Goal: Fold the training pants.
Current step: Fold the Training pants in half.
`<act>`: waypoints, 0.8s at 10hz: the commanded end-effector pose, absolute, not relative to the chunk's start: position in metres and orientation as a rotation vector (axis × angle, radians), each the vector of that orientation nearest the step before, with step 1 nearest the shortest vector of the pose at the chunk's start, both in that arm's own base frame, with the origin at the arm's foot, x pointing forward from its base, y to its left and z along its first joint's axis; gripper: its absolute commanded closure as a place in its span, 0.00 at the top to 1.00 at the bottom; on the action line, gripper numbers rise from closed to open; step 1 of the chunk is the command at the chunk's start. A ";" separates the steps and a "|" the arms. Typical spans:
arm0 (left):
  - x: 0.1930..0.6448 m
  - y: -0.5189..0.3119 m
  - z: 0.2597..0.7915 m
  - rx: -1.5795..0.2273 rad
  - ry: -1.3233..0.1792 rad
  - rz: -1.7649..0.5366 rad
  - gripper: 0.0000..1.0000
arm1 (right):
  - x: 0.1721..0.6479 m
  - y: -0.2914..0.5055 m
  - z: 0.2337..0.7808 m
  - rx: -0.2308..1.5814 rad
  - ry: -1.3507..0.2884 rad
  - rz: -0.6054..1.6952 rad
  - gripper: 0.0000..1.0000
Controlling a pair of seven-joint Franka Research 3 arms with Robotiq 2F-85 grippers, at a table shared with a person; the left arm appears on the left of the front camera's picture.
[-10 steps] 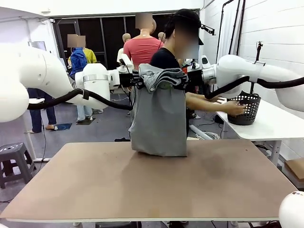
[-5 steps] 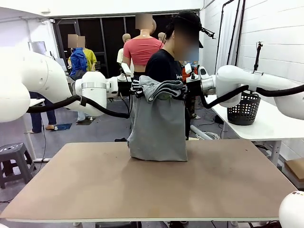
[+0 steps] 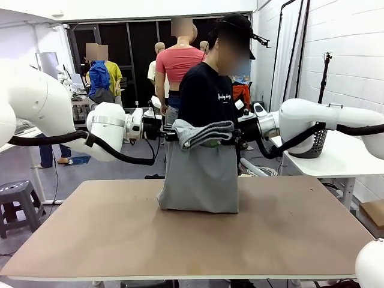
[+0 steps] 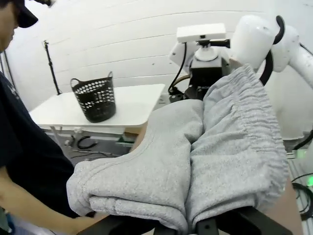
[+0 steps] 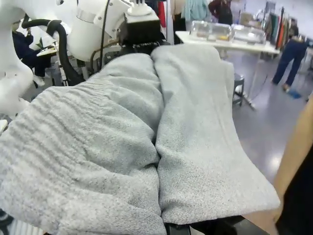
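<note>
The light grey training pants (image 3: 201,174) hang folded over between my two grippers, and their lower edge rests on the brown table (image 3: 180,240). The gathered waistband and the leg ends bunch together at the top. My left gripper (image 3: 170,133) is shut on the left side of that top fold, and my right gripper (image 3: 235,133) is shut on the right side. In the left wrist view the pants (image 4: 220,147) drape over and hide my fingers. The right wrist view has the same grey fabric (image 5: 122,147) lying across its fingers.
A person (image 3: 207,96) stands right behind the hanging pants at the far edge. A black mesh basket (image 4: 95,98) sits on the white side table (image 3: 342,159) at the right. A grey stool (image 3: 15,201) stands at the left of the table.
Both grippers have come down and toward me with the pants, so the fabric's lower edge is now on the table. The person has drawn the hand back from the basket.
</note>
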State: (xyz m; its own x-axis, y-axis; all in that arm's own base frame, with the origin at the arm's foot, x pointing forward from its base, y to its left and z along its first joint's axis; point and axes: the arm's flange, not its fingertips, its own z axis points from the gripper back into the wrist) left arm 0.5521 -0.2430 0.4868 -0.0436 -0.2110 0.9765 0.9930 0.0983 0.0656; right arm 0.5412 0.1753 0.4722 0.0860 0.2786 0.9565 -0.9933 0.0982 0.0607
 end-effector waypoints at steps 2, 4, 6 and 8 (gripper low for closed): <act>0.514 -0.219 0.458 -1.131 -1.110 -1.148 0.00 | 0.501 0.165 0.436 1.018 -0.917 1.078 0.00; 0.483 -0.213 0.436 -1.212 -1.032 -1.083 0.00 | 0.474 0.163 0.409 1.072 -0.857 1.008 0.00; 0.460 -0.205 0.414 -1.304 -0.881 -0.973 0.00 | 0.456 0.162 0.386 1.114 -0.735 0.924 0.00; 0.459 -0.203 0.387 -1.331 -0.704 -0.857 0.00 | 0.451 0.159 0.373 1.140 -0.621 0.866 0.00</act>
